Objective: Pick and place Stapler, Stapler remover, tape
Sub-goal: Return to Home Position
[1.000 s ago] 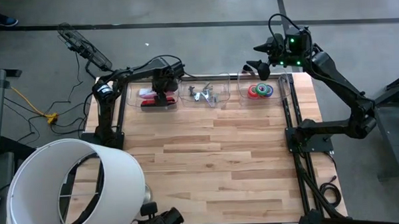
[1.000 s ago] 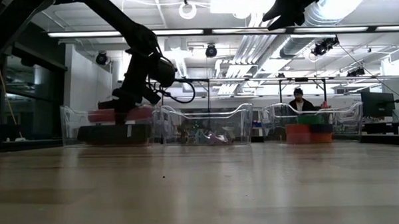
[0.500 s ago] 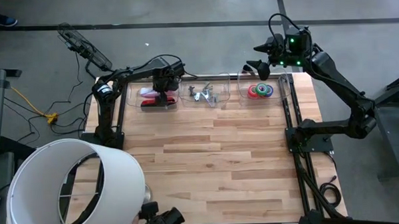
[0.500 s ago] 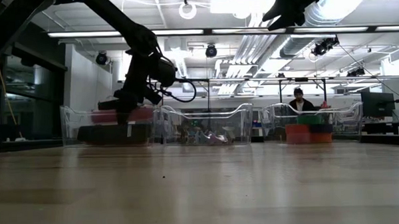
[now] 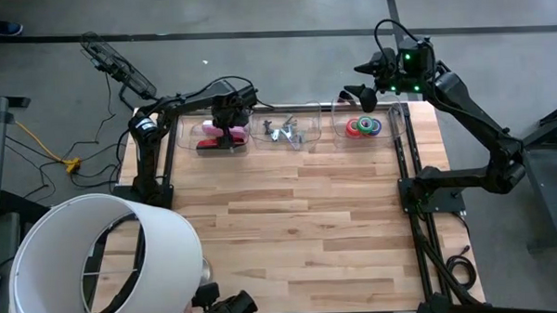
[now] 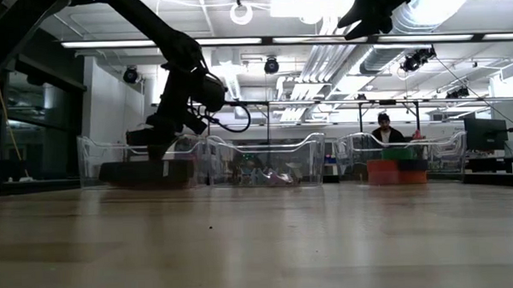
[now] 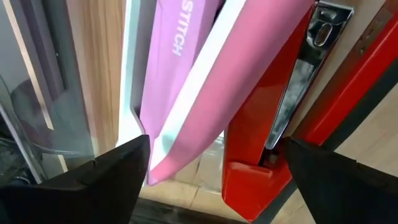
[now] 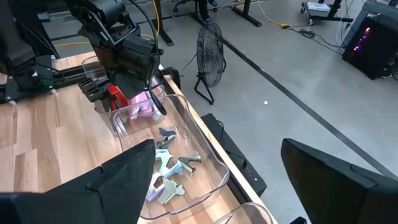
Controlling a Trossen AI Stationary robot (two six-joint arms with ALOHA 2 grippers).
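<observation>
Moved: pink stapler (image 5: pixel 224 133) has dropped free of the left gripper (image 5: pixel 227 115) and lies in the left bin (image 5: pixel 186 132).
Counts: three clear bins; two staplers seen, pink and red stapler (image 7: pixel 261 146); tape (image 5: pixel 363 127) stacked in the right bin (image 5: pixel 399 124), rolls uncountable.
Views: both wrist views show a finger gap.
Fingers: left spread wide, empty, pink stapler beneath between them; right gripper (image 5: pixel 364 96) wide open, empty, raised beside the right bin.

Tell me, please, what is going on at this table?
The left claw hovers open over the left bin, where the pink stapler lies beside a red stapler. The right claw hangs open, raised near the right bin with the tape. The removers sit in the middle bin.
</observation>
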